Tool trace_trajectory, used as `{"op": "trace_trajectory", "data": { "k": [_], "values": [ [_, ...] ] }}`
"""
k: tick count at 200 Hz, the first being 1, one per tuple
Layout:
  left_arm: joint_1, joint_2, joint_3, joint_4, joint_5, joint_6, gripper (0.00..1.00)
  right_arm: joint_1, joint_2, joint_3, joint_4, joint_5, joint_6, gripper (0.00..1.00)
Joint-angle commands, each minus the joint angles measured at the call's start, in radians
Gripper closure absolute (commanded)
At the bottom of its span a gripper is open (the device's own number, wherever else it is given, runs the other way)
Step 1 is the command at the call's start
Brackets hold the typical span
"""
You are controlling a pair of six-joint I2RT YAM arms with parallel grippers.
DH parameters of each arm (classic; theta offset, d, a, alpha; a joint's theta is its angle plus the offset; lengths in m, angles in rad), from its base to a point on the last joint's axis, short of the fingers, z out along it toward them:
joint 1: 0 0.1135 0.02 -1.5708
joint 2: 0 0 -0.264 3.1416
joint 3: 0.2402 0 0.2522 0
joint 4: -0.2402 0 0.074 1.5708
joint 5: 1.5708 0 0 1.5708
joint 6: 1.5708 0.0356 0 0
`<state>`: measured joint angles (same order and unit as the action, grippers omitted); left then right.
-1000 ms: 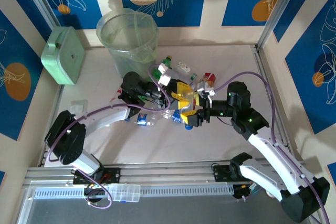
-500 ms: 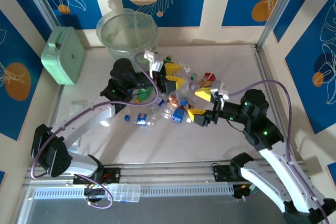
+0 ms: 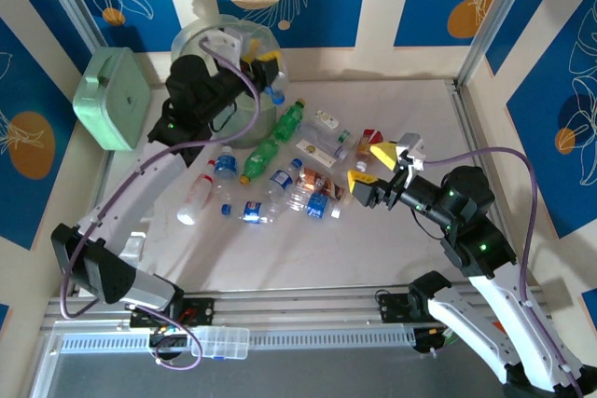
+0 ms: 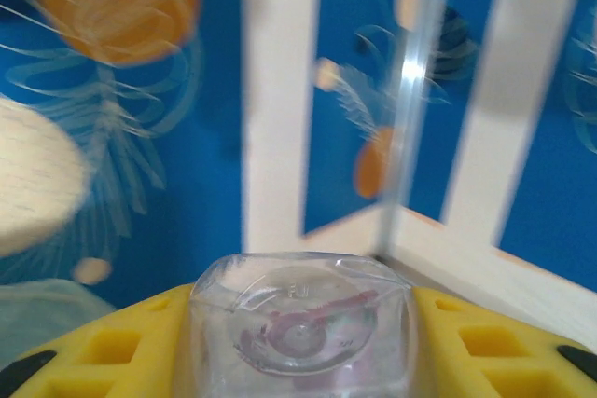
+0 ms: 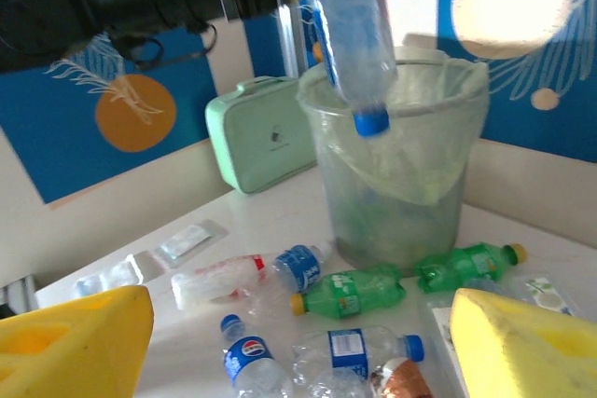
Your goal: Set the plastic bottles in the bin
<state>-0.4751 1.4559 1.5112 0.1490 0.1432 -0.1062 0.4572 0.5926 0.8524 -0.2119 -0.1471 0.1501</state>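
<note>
Left jaws: held one clear blue-capped bottle cap-down above the bin, not yet released. Right jaws: stood open, empty, over the bench. Loose bottles: about ten lay beside the bin. Task judged early.

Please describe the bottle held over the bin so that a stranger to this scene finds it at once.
Find the bin, the tall translucent bucket at the far side of the table, beside the mint-green box. Above its rim the left gripper holds a clear bottle. Unlike the other bottles, lying on the table, it hangs in the air, blue cap down.
</note>
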Motion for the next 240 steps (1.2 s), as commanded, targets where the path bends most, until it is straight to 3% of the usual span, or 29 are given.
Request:
{"op": "trace_trajectory", "data": {
  "k": [1,36,94,117,142,171,217,240],
  "values": [
    [0.043,0.047,0.108,-0.005,-0.220,0.013,1.00,0.002,-0.004,0.029,-0.020,0.079,0.015,0.16],
    [0.132,0.167,0.311,-0.114,-0.273,0.009,1.00,0.003,0.006,0.036,-0.041,0.076,0.037,0.17],
    [0.258,0.383,0.495,-0.214,-0.219,-0.206,1.00,0.003,0.034,0.051,-0.063,0.124,0.027,0.18],
    [0.263,0.469,0.550,-0.267,-0.172,-0.271,1.00,0.003,0.064,0.065,-0.103,0.145,0.021,0.19],
    [0.262,0.559,0.621,-0.384,-0.193,-0.364,1.00,0.004,0.102,0.084,-0.147,0.207,0.026,0.21],
    [0.262,0.638,0.633,-0.384,-0.001,-0.361,1.00,0.003,0.119,0.059,-0.131,0.233,0.022,0.21],
    [0.254,0.737,0.684,-0.505,-0.071,-0.324,1.00,0.001,0.146,0.027,-0.129,0.241,0.033,0.21],
    [0.254,0.783,0.719,-0.574,-0.021,-0.297,0.94,-0.001,0.145,-0.001,-0.120,0.245,0.046,0.20]
  ]
}}
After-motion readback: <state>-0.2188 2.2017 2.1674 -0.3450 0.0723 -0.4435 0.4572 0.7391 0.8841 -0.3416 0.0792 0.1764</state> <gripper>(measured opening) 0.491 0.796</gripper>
